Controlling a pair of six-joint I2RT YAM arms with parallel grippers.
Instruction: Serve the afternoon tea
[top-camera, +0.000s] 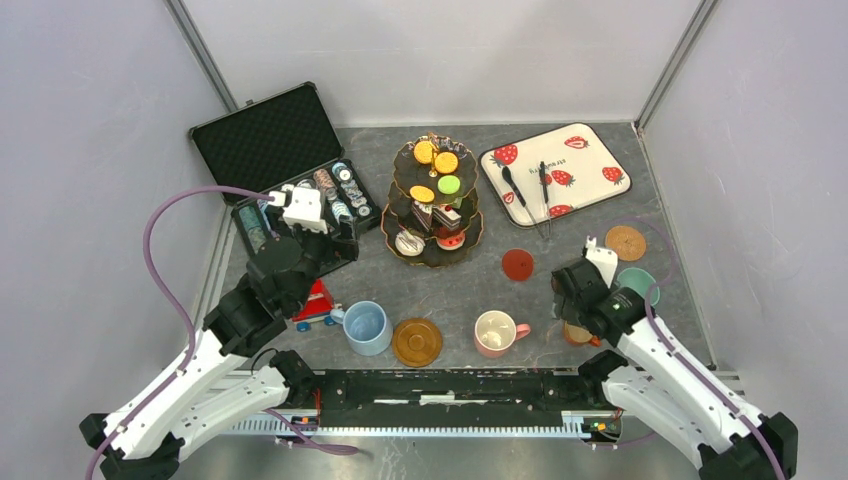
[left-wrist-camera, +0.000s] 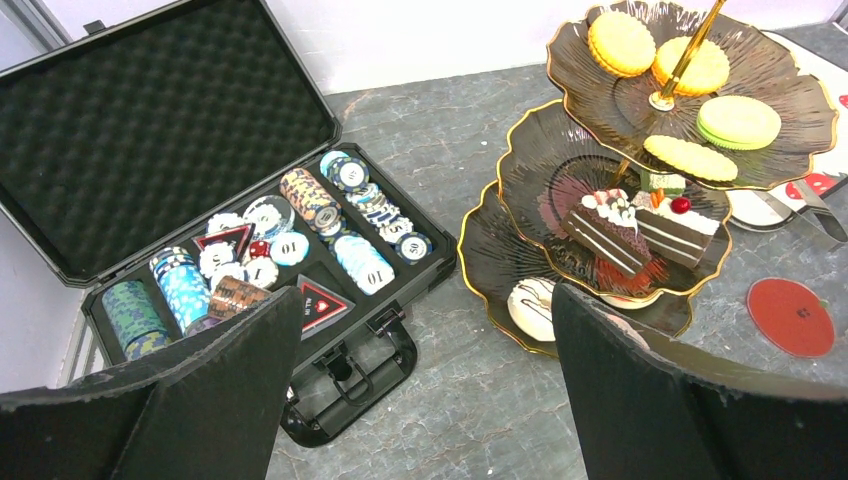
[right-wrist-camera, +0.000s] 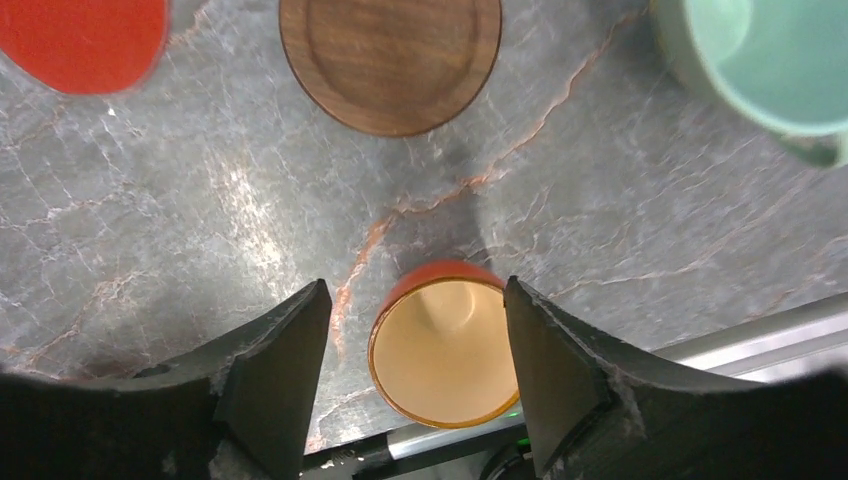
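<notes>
Right wrist: right fingers (right-wrist-camera: 270, 370) spread astride orange cup (right-wrist-camera: 445, 345), coaster (right-wrist-camera: 390, 60) beyond; left fingers (left-wrist-camera: 220, 390) parted.

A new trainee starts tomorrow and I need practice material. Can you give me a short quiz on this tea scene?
1. True or false: the pink mug lies on its side.
2. Between the jaws of the right gripper stands: A a spoon, B the small cup, C nothing.
3. How many macarons sit on the top tier of the stand?
Key: 1 false; 2 B; 3 four.
</notes>
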